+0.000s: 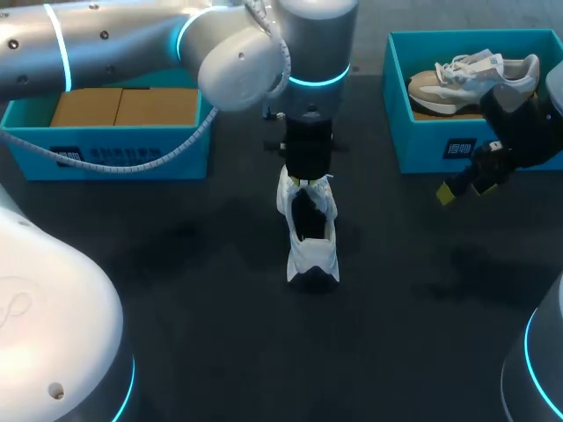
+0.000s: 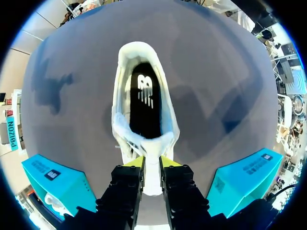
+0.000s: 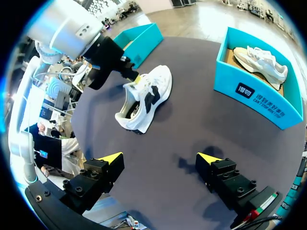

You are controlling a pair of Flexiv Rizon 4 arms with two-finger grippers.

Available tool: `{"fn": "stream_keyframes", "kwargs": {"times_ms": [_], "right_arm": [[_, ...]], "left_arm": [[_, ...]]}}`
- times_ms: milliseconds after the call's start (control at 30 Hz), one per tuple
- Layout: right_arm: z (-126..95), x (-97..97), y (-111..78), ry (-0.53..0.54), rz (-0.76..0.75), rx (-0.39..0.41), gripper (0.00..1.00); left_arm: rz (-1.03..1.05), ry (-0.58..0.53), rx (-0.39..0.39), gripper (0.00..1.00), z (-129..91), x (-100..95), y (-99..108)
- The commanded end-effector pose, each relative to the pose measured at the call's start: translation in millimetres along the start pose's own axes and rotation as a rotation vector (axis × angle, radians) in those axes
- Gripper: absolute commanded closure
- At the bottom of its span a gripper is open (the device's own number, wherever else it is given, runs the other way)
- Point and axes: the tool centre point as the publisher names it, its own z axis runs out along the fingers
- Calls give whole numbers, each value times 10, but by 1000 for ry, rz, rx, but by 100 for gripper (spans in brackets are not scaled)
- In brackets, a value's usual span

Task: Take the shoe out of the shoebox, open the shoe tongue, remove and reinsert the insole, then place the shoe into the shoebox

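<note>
The head camera looks steeply down from above and behind onto the dark table (image 1: 211,334), with the white shoe (image 1: 310,237) at frame centre. The left wrist camera sits close over that shoe, facing down along the left gripper (image 2: 152,163). The right wrist camera stands farther off and low, looking past the right gripper (image 3: 159,158) across the table at the same shoe.

Cloth, card and gloss
White cloth sneaker (image 1: 312,253); matt dark counter (image 1: 220,352); smooth teal cardboard right-hand shoebox (image 1: 422,141); glossy silver left arm (image 1: 114,40).
</note>
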Motion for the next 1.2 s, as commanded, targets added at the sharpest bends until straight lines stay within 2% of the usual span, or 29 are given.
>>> {"fn": "stream_keyframes", "kwargs": {"times_ms": [33, 233, 500, 800, 1033, 1200], "right_arm": [[8, -1, 3, -1, 0, 1, 0], [8, -1, 3, -1, 0, 1, 0], [8, -1, 3, -1, 0, 1, 0], [8, -1, 3, -1, 0, 1, 0], [8, -1, 3, -1, 0, 1, 0], [8, -1, 3, -1, 0, 1, 0]], "left_arm": [[12, -1, 4, 83, 0, 32, -72], [4, -11, 15, 82, -63, 24, -69], [-10, 30, 43, 78, 58, 19, -287], [-123, 59, 61, 79, 6, 5, -420], [-165, 73, 89, 84, 139, -36, -508], [-221, 81, 117, 81, 133, -40, -516]]}}
